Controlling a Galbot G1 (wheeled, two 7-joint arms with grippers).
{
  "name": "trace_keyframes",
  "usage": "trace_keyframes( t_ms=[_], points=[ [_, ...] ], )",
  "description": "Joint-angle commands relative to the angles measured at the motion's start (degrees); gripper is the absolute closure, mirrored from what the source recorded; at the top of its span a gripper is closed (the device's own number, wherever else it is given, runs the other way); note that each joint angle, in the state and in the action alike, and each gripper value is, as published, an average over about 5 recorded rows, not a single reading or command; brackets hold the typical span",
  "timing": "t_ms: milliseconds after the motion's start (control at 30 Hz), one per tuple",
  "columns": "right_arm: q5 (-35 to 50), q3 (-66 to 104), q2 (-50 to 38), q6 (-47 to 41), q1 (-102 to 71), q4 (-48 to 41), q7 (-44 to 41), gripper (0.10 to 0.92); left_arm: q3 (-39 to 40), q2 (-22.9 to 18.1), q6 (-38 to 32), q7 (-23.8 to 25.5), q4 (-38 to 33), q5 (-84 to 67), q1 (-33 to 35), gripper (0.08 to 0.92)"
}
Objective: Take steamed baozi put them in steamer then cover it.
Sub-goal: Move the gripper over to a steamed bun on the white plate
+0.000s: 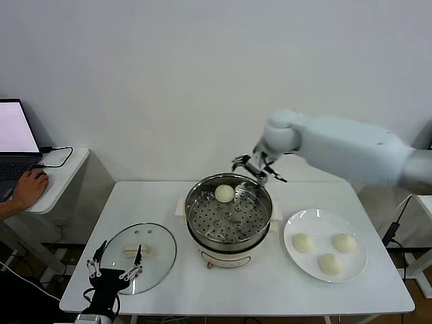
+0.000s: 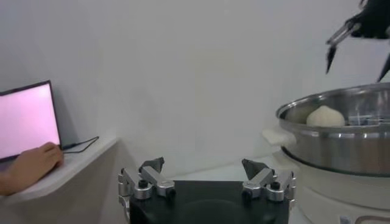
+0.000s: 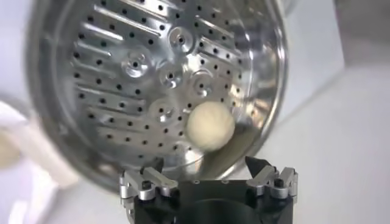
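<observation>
L gripper (image 1: 115, 264) sits at the tabletop's (image 1: 263, 290) near-left corner, raised high, over the near edge of the cover (image 1: 138, 253); fingers spread wide, nothing between them. The L wrist view shows the same gripper (image 2: 204, 178) w/ both fingers apart and only empty space in the gap. The cover lies flat on the tabletop's near-left part, handle up, well apart from the steamer (image 1: 228, 219).

Near-right part of the tabletop: a white plate (image 1: 354, 268) w/ 3 steamed baozi on it, one toward the steamer side (image 1: 303, 243), one toward the right edge (image 1: 345, 243), one nearest the front edge (image 1: 330, 264). The three sit close together; can't tell if any touch.

Steamer stands mid-tabletop, between cover and plate, lid off, perforated basket showing. 1 baozi (image 1: 225, 194) lies inside, against the far wall of the basket. R wrist view shows that bun (image 3: 210, 125) resting on the perforated floor just beside the steamer's (image 3: 73, 146) inner wall; L wrist view shows its top (image 2: 326, 116) above the steamer's rim (image 2: 341, 143).

R gripper (image 1: 255, 170) is up over the steamer's far rim, arm reaching in from the right side; fingers wide apart and holding nothing, clear above the bun, not touching it. R wrist view agrees: gripper (image 3: 210, 176) w/ fingers spread, bun seen below the gap.

Beyond the tabletop's left edge: a side desk (image 1: 64, 177) w/ a laptop (image 1: 17, 145), cable, and a person's hand (image 1: 27, 187) resting by it. Plain white wall (image 1: 202, 81) behind everything.
</observation>
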Motion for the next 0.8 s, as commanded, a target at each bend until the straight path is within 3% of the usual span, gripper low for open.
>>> trace_keyframes(
  t_ms=[33, 333, 800],
  points=[
    [7.0, -0.7, -17.7, -15.5, 3.8, 13.6, -2.0, 0.202, 0.5, 0.3, 0.1, 0.0, -0.1, 0.0, -0.5, 0.177],
    [2.6, -1.8, -26.0, -16.6, -1.7, 16.4, -0.4, 0.202, 0.8, 0.8, 0.1, 0.1, 0.2, 0.0, -0.9, 0.177],
    [-6.0, 15.7, -20.3, -13.3, -28.4, 5.2, 0.9, 0.203, 0.2, 0.5, 0.1, 0.1, 0.1, 0.1, -0.2, 0.177]
  ],
)
